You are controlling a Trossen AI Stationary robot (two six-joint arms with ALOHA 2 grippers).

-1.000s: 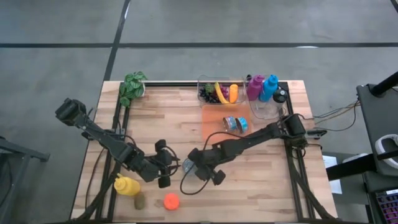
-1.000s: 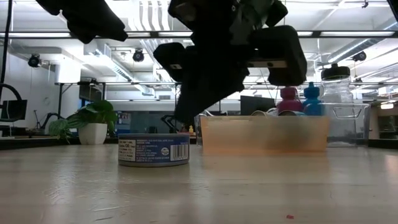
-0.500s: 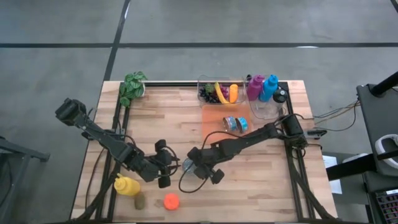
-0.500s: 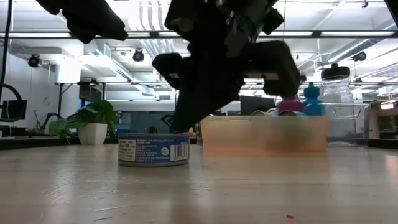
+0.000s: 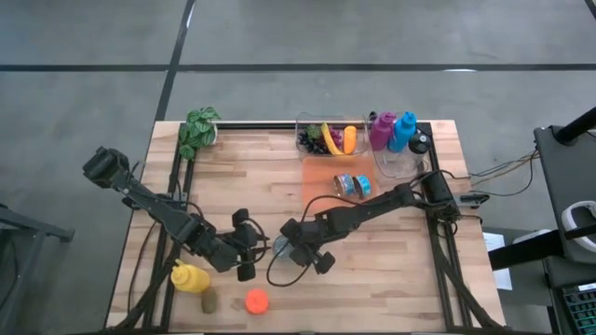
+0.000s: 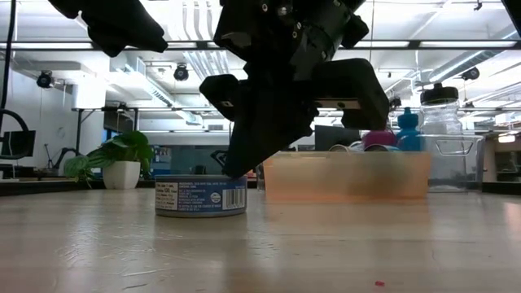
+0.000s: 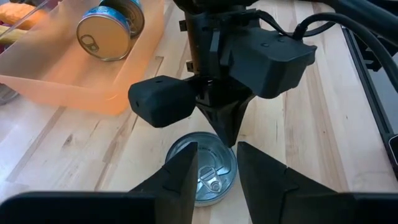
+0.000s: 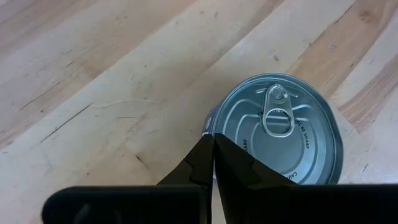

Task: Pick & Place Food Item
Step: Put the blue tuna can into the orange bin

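A flat tin can (image 5: pixel 277 247) with a blue label (image 6: pixel 201 196) stands on its base near the middle of the wooden table. Its silver pull-tab lid shows in the right wrist view (image 8: pixel 283 134) and the left wrist view (image 7: pixel 208 173). My right gripper (image 5: pixel 287 244) is shut and points steeply down at the can's rim (image 7: pixel 226 132). My left gripper (image 5: pixel 255 246) is open, high over the table just left of the can. Its two fingers (image 7: pixel 180 177) point at the can. My right gripper's shut fingertips (image 8: pixel 214 149) stand at the rim of the can's lid (image 8: pixel 225 127), coming from above on a slant. I cannot tell whether they touch it or hover just over it. The can sits flat on the table.
An orange tray (image 5: pixel 321 181) holding two cans (image 5: pixel 353 185) lies toward the far right. Behind it are a clear bin of fruit (image 5: pixel 328 138) and one of bottles (image 5: pixel 396 135). A potted plant (image 5: pixel 198 130) stands far left. A yellow bottle (image 5: pixel 190 277), a kiwi (image 5: pixel 209 301) and an orange fruit (image 5: pixel 256 301) lie near left.
My right gripper has moved down and a little toward the table's left. Its shut fingertips have come from above the can to its top rim. The can has stayed in place.
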